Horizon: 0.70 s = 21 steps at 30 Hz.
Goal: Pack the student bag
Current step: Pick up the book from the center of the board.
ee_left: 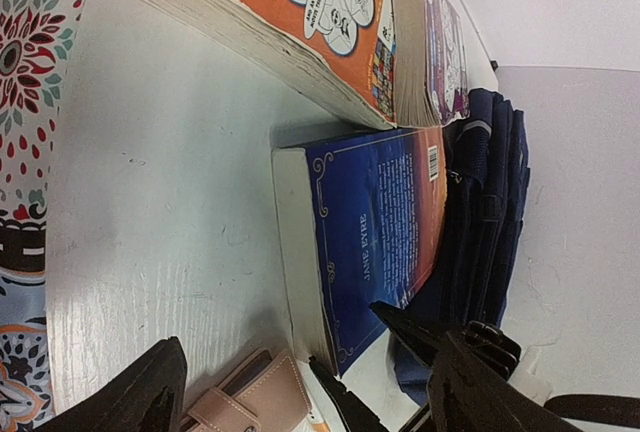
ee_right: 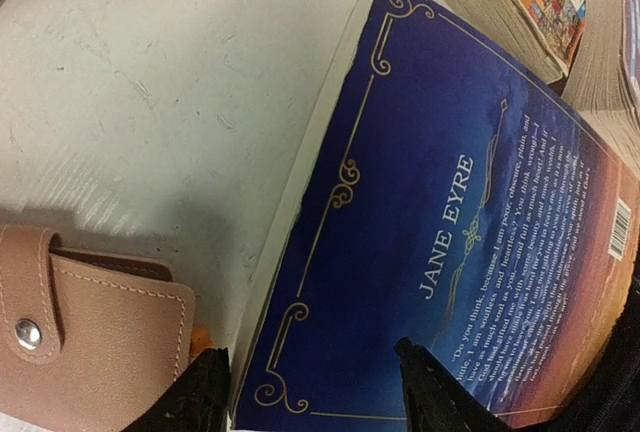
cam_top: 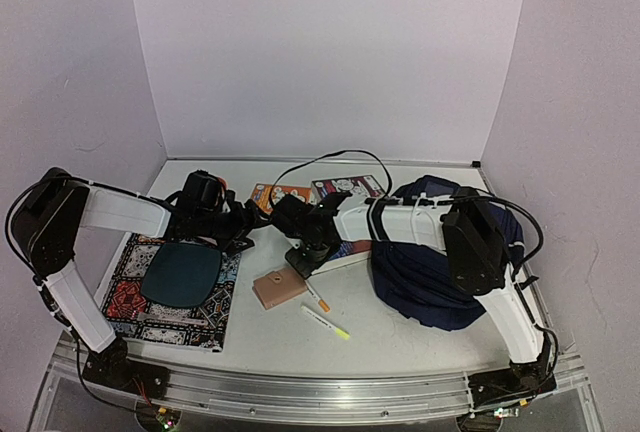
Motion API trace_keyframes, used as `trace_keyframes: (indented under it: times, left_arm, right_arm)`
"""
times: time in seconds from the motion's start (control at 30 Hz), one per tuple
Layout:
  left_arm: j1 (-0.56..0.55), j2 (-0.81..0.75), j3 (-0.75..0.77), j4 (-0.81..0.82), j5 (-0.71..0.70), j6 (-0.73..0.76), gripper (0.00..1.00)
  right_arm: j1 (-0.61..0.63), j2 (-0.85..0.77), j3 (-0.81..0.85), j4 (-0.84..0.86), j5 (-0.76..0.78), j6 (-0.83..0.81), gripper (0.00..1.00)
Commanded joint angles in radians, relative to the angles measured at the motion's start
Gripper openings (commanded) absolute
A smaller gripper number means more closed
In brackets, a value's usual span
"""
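Observation:
The student bag [cam_top: 425,282], navy blue, lies slumped at the right of the table under my right arm; its striped folds [ee_left: 487,192] show beside the books. A blue "Jane Eyre" paperback [ee_right: 440,212] lies flat on the table [cam_top: 400,337] next to the bag. My right gripper [ee_right: 315,397] hovers open over the book's near end, one finger by the page edge and the other over the cover. My left gripper [ee_left: 310,402] is open wide and holds nothing, left of centre [cam_top: 240,224], facing the book [ee_left: 375,232] and the right gripper's fingertips [ee_left: 405,324].
A tan snap wallet [cam_top: 277,289] lies close to the blue book's corner, with an orange-tipped pen [cam_top: 318,298] and a yellow highlighter [cam_top: 327,322] beside it. Two more paperbacks [cam_top: 279,194] [cam_top: 350,187] sit at the back. A patterned mat [cam_top: 165,302] with a dark oval case [cam_top: 182,272] lies at the left.

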Motion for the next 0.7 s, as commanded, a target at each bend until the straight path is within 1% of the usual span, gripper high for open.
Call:
trace_keyframes:
  times: [0.0, 0.17, 0.27, 0.47, 0.67]
  left_arm:
    - [0.002, -0.022, -0.005, 0.018, -0.002, 0.027, 0.86]
    - [0.002, -0.022, -0.004, 0.016, 0.001, 0.028, 0.87]
    - [0.002, -0.025, -0.005, 0.016, 0.000, 0.028, 0.87]
    - [0.002, -0.033, -0.013, 0.014, -0.004, 0.026, 0.86]
    - [0.002, -0.034, -0.013, 0.013, -0.004, 0.024, 0.86]
  right_arm:
    - [0.006, -0.013, 0.025, -0.112, 0.120, -0.001, 0.57]
    - [0.008, -0.030, 0.032, -0.137, 0.185, -0.010, 0.49]
    - [0.013, -0.025, 0.043, -0.157, 0.216, -0.018, 0.46]
    - [0.031, -0.030, 0.031, -0.175, 0.263, -0.021, 0.43]
    - [0.037, -0.009, 0.024, -0.178, 0.283, -0.035, 0.43]
